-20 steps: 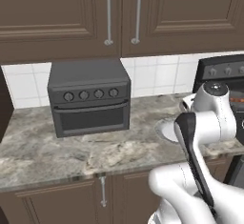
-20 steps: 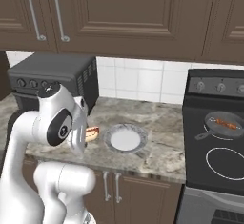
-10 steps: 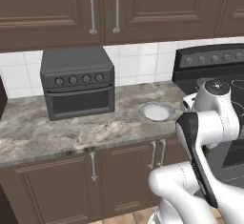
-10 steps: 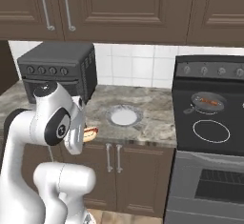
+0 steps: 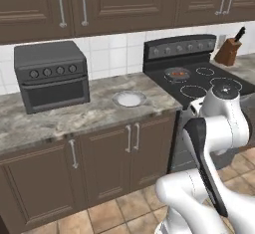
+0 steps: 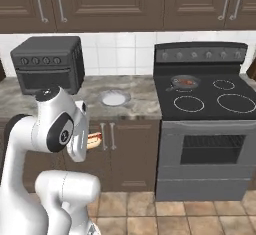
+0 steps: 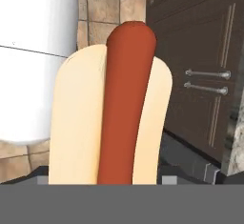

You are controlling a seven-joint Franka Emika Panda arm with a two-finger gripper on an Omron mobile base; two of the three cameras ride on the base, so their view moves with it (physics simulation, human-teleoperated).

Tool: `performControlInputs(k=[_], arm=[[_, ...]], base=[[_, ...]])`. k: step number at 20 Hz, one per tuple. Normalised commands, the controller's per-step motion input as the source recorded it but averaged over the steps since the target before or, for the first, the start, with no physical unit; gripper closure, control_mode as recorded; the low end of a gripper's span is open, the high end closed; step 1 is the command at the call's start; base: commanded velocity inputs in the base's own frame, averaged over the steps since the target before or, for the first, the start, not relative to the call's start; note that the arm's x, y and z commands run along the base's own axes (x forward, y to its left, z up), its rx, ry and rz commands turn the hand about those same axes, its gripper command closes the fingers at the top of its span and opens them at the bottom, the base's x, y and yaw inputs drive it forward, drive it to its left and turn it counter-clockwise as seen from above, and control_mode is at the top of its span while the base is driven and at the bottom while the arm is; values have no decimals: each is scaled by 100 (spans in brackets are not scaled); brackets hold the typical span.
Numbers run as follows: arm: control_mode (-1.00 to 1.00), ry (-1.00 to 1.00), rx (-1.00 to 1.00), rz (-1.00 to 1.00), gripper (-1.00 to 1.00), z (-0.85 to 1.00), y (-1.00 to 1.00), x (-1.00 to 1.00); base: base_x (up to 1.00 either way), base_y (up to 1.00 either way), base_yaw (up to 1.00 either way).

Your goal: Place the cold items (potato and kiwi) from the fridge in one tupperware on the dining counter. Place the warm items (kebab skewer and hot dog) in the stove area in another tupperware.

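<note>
A hot dog (image 7: 114,108), a red sausage in a pale bun, is close up in the hand view, and my gripper (image 7: 114,176) is shut on its lower end. From the right base view the hot dog (image 6: 93,140) sticks out beside my forearm, in front of the lower cabinets and above the floor. A small pan (image 5: 177,72) on the stove's back left burner holds reddish-brown food, apparently the kebab skewer (image 6: 186,82). Potato, kiwi and tupperware are out of view.
A grey plate (image 5: 129,98) lies on the marble counter (image 5: 74,118) left of the black stove (image 5: 209,81). A dark toaster oven (image 5: 51,75) stands further left. A knife block (image 5: 228,52) is right of the stove. Tiled floor lies between me and the cabinets.
Both base views have shifted: the base has backed off from the counter and swung toward the stove, which now shows whole. The hot dog stays in the gripper.
</note>
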Motion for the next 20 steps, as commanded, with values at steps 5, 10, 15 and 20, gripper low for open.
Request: performControlInputs(k=[5, 10, 15, 20], arm=[[100, 0, 0, 0, 100, 0, 0, 0], [100, 0, 0, 0, 100, 0, 0, 0], [100, 0, 0, 0, 100, 0, 0, 0], [100, 0, 0, 0, 100, 0, 0, 0]], base=[[-92, -19, -26], [-66, -17, -25], [-51, -8, -24], [-75, 22, -29]])
